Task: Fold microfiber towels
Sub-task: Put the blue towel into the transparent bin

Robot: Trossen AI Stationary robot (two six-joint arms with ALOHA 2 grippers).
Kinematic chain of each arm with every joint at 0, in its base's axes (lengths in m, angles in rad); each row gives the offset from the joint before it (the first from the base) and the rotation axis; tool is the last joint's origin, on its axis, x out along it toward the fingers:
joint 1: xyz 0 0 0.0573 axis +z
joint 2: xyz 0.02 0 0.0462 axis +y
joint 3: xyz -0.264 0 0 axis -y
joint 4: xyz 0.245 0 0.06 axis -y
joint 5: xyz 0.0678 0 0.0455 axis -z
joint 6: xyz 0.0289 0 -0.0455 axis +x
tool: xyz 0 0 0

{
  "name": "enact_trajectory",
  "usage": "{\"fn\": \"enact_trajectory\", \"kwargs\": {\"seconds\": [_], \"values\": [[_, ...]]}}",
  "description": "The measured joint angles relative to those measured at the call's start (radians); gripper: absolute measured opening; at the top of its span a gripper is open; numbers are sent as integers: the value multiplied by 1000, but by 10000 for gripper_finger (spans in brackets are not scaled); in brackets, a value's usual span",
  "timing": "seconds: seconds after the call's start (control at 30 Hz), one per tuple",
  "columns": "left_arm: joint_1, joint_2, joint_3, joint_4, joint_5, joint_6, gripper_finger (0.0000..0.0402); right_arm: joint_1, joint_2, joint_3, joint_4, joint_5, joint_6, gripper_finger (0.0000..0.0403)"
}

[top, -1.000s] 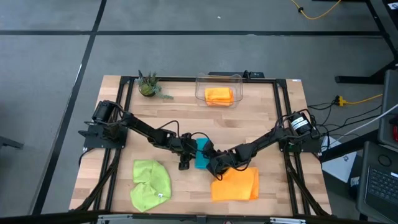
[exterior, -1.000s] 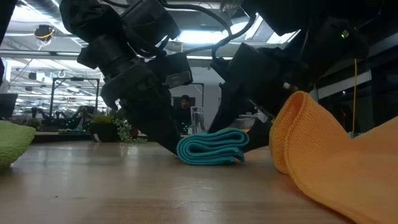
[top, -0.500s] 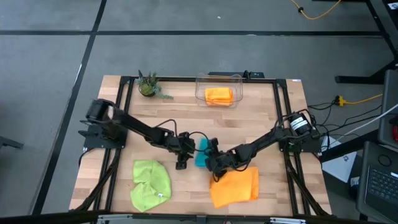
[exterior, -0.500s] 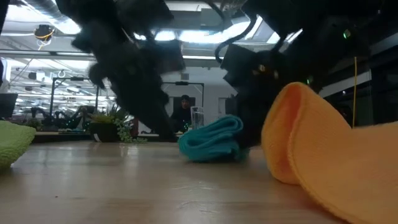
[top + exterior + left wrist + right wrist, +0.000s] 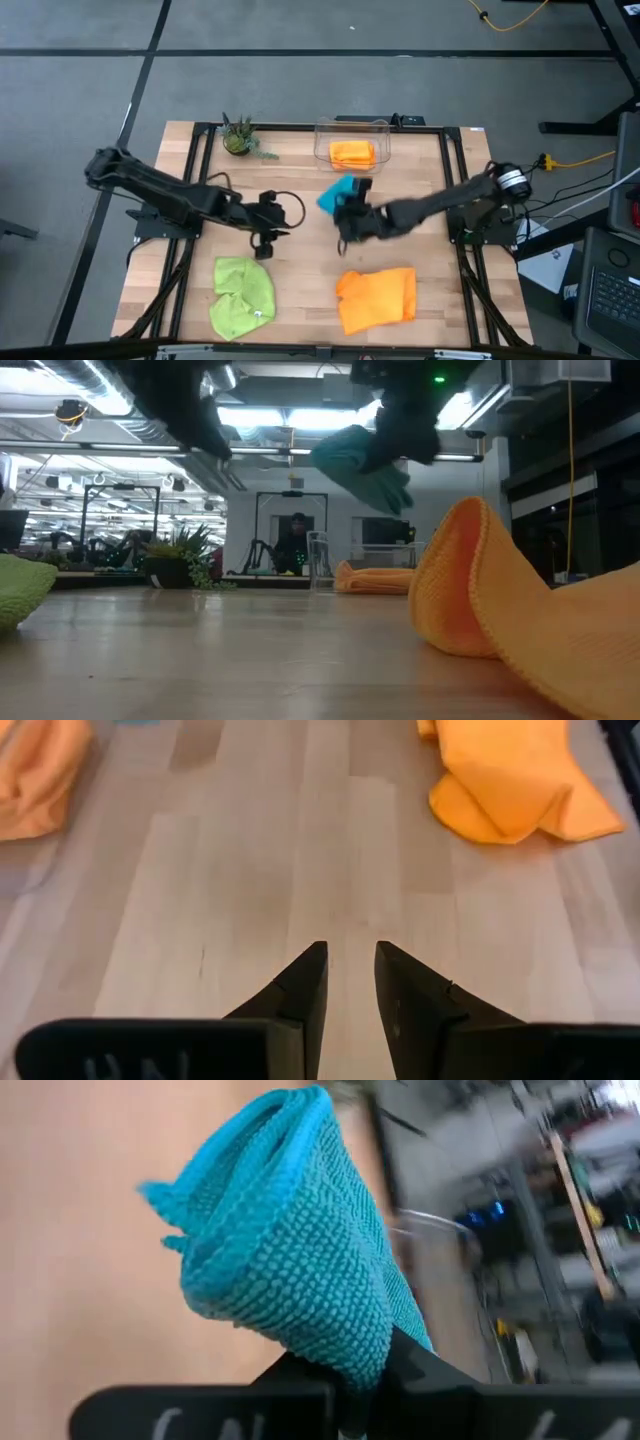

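The folded teal towel (image 5: 337, 193) hangs in the air above the table's middle with my right gripper (image 5: 343, 208) shut on it; the low view shows the teal towel (image 5: 360, 460) well above the tabletop. My left gripper (image 5: 263, 246) is raised left of centre, open by a narrow gap (image 5: 350, 970), with only bare wood below it. An orange towel (image 5: 378, 295) lies loosely humped near the front edge, and a crumpled lime green towel (image 5: 243, 293) lies at the front left. Another folded orange towel (image 5: 352, 152) rests inside the clear bin (image 5: 383, 130). My right gripper pinches the folded teal bundle at one end (image 5: 352, 1352) between its two fingers, through several layers. The fingers slant downward, coming from the table's right side. The towel is lifted clear of the table, and its free folded end (image 5: 250, 1190) sticks out beyond the fingertips.
A small potted plant (image 5: 238, 137) stands at the far left. The clear bin sits at the far edge, centre. Bare wood (image 5: 300, 215) lies between the two grippers and in front of the bin.
My right gripper has risen and gone toward the far edge, rolling as it went, and has lifted the folded teal towel clear of the table. My left gripper has left the towel and drawn back up and toward the table's left. The front orange towel has settled slightly.
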Motion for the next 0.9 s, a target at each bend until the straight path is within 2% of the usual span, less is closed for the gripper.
{"fn": "enact_trajectory", "kwargs": {"seconds": [0.13, 0.27, 0.47, 0.67, 0.8, 0.9], "values": [[1, -51, 0, -24, -8, 1, 80, -173, -14, 50, -25, -16, -52, 17], [3, -59, 0, -56, -18, 8, 80, -364, 28, 51, -17, -146, -79, 17], [3, -48, -1, -111, -84, 10, 80, -576, 97, 51, 3, -243, -78, 17], [3, -48, -1, -124, -131, 11, 80, -634, 126, 51, 34, -328, -77, 17], [3, -48, -1, -124, -131, 11, 80, -637, 145, 51, 45, -335, -33, 16], [3, -48, -1, -123, -131, 10, 80, -637, 148, 51, 46, -339, -6, 47]]}}
